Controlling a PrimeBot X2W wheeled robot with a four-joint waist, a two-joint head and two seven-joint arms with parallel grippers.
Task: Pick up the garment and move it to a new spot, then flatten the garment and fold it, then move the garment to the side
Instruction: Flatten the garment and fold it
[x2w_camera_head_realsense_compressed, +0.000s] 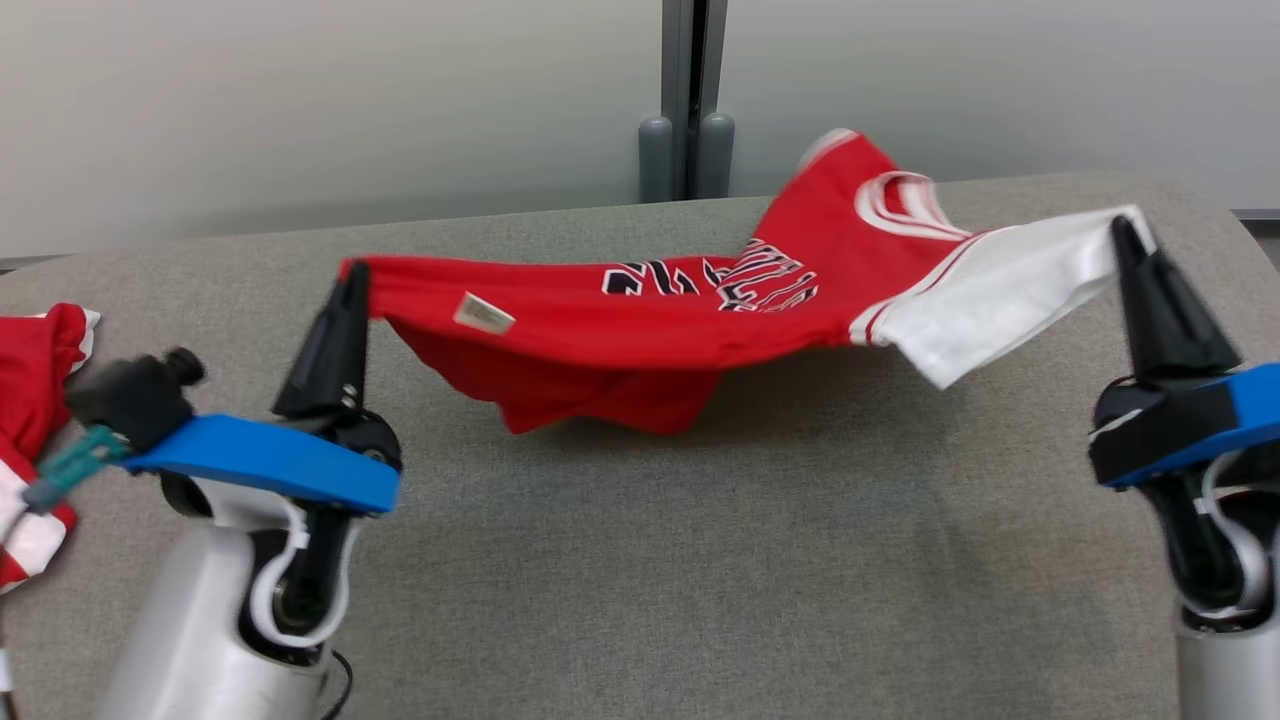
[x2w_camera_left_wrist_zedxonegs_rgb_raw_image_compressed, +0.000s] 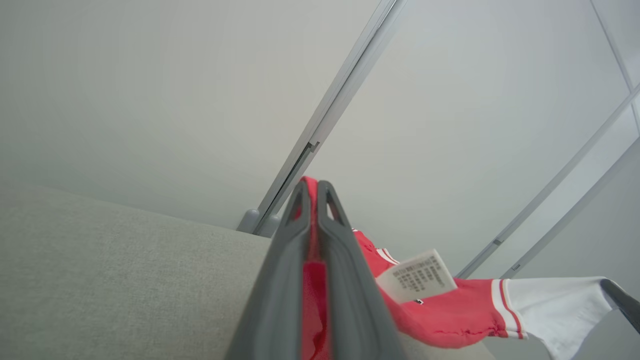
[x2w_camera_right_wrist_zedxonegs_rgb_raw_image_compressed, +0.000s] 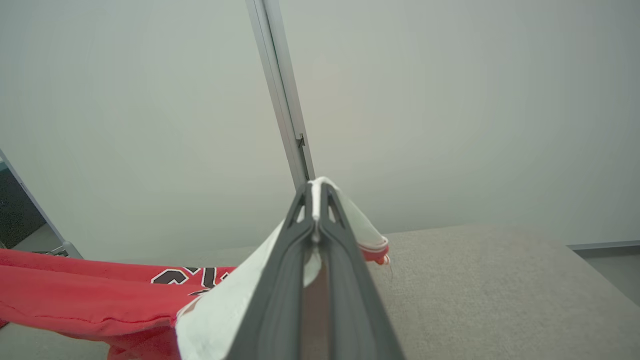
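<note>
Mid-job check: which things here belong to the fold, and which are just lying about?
In the job: red jersey; left tool, shut on its red edge; right tool, shut on its white end; grey table.
Lying about: red-and-white cloth at far left; grey post behind.

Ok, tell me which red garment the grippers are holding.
The red garment with black lettering, stretched between the left gripper and the right gripper. The other red garment lies bunched at the left edge of the table, ungripped.
</note>
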